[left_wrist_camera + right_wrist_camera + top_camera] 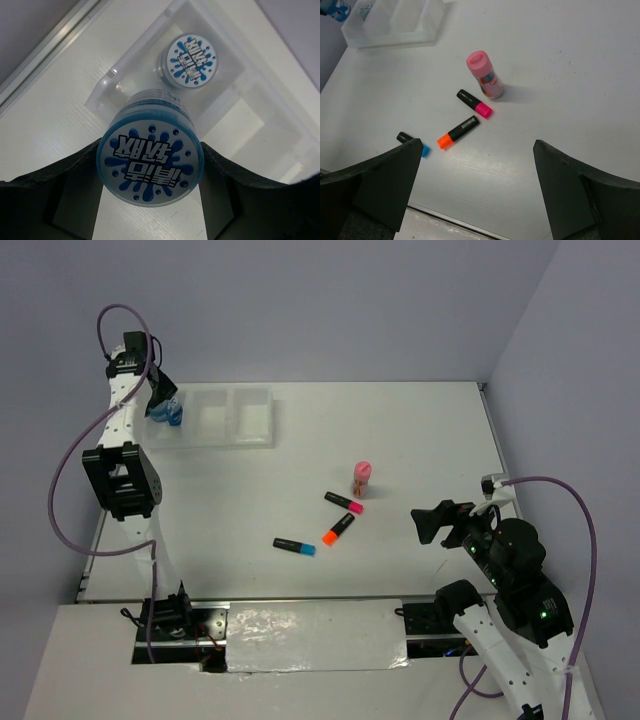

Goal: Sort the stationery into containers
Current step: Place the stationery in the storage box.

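My left gripper (160,406) is shut on a blue roll (151,160) with a white patterned top. It holds the roll just above the left compartment of the translucent tray (236,416). The second blue roll (192,62) lies in that compartment. The pink-tan stick (362,478) stands upright mid-table. The pink-capped (344,503), orange-capped (339,529) and blue-capped (295,546) highlighters lie in front of it. My right gripper (432,523) is open and empty, right of the highlighters. The right wrist view shows the stick (487,76) and the highlighters beyond its fingers.
The tray's middle and right compartments (252,412) hold nothing that I can see. The tray wall (250,95) runs close to the table's far left edge. The back wall stands just behind the tray.
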You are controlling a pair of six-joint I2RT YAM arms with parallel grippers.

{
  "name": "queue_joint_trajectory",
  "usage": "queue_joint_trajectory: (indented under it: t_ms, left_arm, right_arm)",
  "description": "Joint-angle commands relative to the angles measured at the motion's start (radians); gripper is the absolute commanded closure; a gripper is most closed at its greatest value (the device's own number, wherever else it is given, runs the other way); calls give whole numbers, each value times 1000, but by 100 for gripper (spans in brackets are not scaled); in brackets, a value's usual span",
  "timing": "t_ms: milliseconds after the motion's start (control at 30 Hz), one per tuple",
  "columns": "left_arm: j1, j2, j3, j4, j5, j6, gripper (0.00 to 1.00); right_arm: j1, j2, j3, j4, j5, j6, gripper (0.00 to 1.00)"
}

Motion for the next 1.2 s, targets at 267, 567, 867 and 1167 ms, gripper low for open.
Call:
queue_joint_trajectory:
  t_ms: [267, 567, 867, 1167]
  left_arm:
    - [26, 78, 45, 57, 17, -1, 89]
    - [34, 148, 53, 72, 40, -1, 89]
    - [34, 162, 39, 117, 52, -7, 80]
    - [33, 178, 4, 126, 37, -15, 71]
  right_arm:
    - [6, 25, -5, 42, -9, -16, 0]
    - [6, 28, -5, 41, -3, -10, 0]
    - [6, 37, -4, 40, 0, -10, 0]
    - [6, 43, -2, 37, 2, -10, 0]
